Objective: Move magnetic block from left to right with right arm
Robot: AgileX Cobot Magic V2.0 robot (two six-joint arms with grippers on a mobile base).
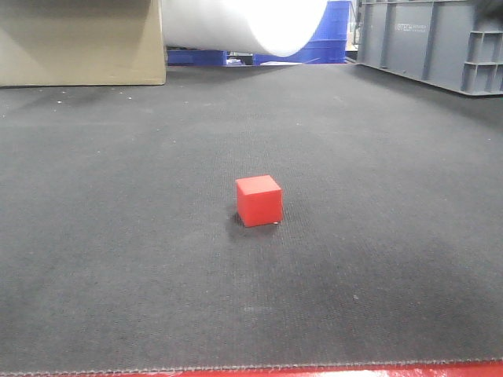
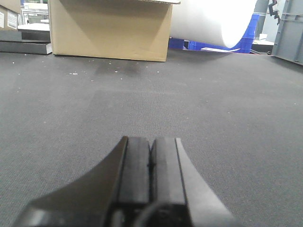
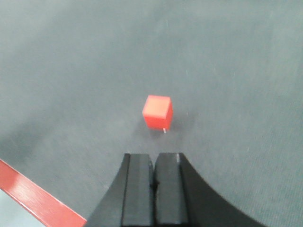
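The magnetic block (image 1: 259,200), a small bright-red cube, sits alone on the dark grey mat near the middle of the front view. In the right wrist view the block (image 3: 157,111) lies on the mat a short way ahead of my right gripper (image 3: 154,158), which is shut with nothing between its pads and hovers above the mat. My left gripper (image 2: 150,142) is shut and empty too, well above bare mat; the block is out of its view. Only a blurred bit of my right gripper shows in the front view.
A cardboard box (image 1: 82,43) stands at the back left, a white roll (image 1: 244,23) and blue crates (image 1: 330,35) behind the mat, and a grey plastic crate (image 1: 432,43) at the back right. The red table edge (image 3: 35,198) runs under my right gripper's left side.
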